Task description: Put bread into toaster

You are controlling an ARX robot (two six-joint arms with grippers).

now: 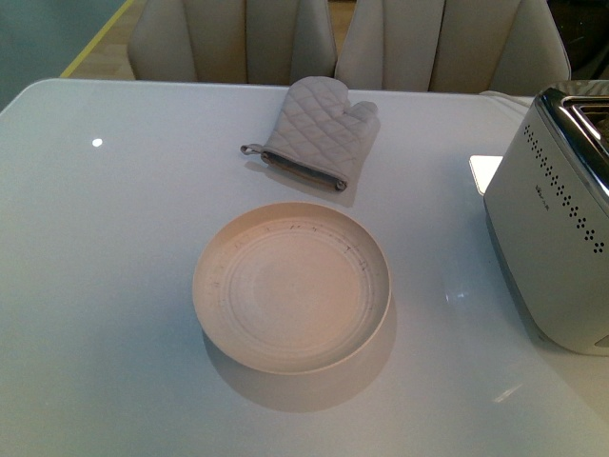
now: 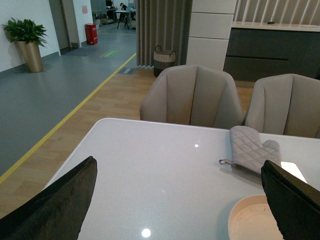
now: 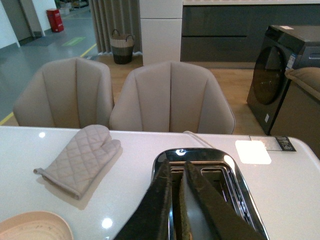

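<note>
Nearest in the front view, a round cream plate sits on the white glossy table with nothing on it but faint dark crumbs along its far inner rim. The only bread in view is a thin edge of a slice between the right gripper's fingers.

To the right of the plate, well apart from it, stands the toaster: a boxy white body with rounded corners, two rows of small dark vent holes across its side and a shiny chrome top. From the right wrist view the chrome top shows two long slots, and what little of their insides is visible looks dark. The right gripper hangs directly above the toaster's top with its dark fingers drawn nearly together, only a thin gap between them and a slice of bread pinched there.

The left gripper hangs over the left part of the table, its two dark fingers spread wide and holding nothing; the plate's edge lies just beside the one nearer the plate.

Beyond the plate a grey quilted oven mitt lies flat, its cuff toward the plate.

Behind the table stand two beige upholstered chairs. Farther off are a wooden floor with a yellow line, a woven basket, a potted plant, a red bin and dark cabinets.
</note>
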